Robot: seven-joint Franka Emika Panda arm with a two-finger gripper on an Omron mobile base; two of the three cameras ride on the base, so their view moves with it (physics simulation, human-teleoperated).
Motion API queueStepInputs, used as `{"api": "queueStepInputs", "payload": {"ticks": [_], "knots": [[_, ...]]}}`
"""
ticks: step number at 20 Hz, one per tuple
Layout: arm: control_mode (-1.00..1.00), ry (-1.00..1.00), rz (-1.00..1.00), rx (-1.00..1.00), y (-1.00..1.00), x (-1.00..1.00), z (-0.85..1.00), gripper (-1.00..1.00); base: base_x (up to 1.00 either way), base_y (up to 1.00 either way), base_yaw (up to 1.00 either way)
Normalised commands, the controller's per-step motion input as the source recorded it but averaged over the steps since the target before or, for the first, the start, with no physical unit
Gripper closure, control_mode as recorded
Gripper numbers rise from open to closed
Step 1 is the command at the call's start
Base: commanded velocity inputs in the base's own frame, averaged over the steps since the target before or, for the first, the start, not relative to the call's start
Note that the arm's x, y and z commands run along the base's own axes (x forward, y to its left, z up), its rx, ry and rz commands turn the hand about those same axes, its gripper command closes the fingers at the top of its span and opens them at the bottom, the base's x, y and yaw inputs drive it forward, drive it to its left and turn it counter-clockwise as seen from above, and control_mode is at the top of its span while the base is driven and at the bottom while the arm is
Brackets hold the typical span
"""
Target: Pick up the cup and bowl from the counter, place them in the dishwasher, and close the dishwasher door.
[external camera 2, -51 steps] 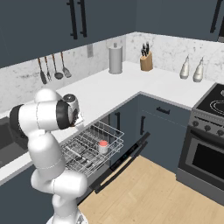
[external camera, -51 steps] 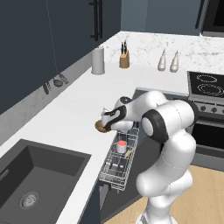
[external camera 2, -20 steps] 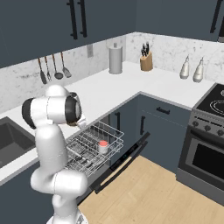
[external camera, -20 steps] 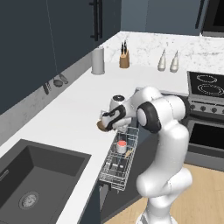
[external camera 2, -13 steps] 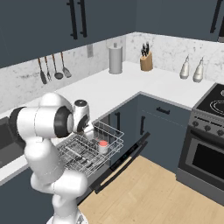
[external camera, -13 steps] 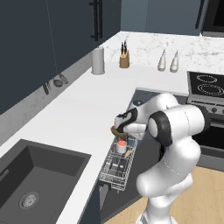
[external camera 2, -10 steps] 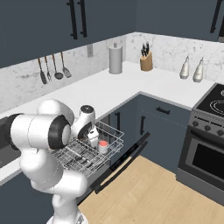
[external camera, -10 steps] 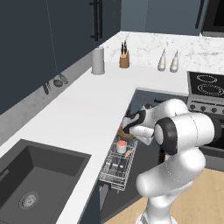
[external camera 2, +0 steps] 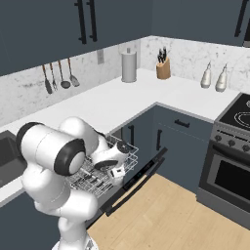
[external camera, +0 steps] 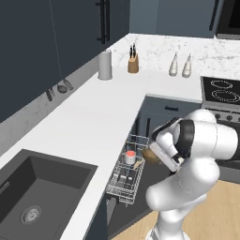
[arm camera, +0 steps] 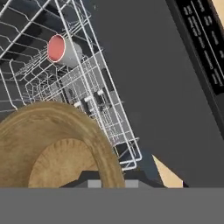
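The brown wooden bowl (arm camera: 57, 144) fills the lower left of the hand view, its rim right at my fingers. From the left base view the bowl (external camera: 151, 155) hangs just right of the silver rack (external camera: 124, 180), low over the open dishwasher door (external camera: 143, 187). My gripper (external camera: 158, 157) is shut on it. The cup (external camera: 130, 156), whitish with a red top, sits in the rack; in the hand view the cup (arm camera: 63, 50) lies straight above the bowl. From the right base view my gripper (external camera 2: 116, 172) is at the rack's (external camera 2: 95, 180) front edge.
The white counter (external camera: 93, 122) runs behind the rack, with the dark sink (external camera: 42, 187) at the left. A stove (external camera: 220, 93) stands to the right. A knife block (external camera: 133, 63), a steel canister (external camera: 104, 65) and pale bottles (external camera: 180, 65) line the back wall.
The arm has swung from over the counter edge to the right and down, carrying the bowl to beside the pulled-out rack. The cup has stayed in the rack.
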Motion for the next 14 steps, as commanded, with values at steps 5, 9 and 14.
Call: {"api": "queueStepInputs", "payload": {"ticks": [5, 9, 14], "knots": [[-1.0, 0.07, 0.0, 0.3, 0.02, 0.12, -0.33, 1.0, 0.0, 0.0, 0.0], [-1.0, 0.07, 0.0, 0.25, 0.36, 0.16, -0.18, 1.0, 0.0, 0.0, 0.0], [-1.0, 0.09, 0.0, 0.2, 0.53, 0.26, -0.14, 1.0, 0.0, 0.0, 0.0]]}}
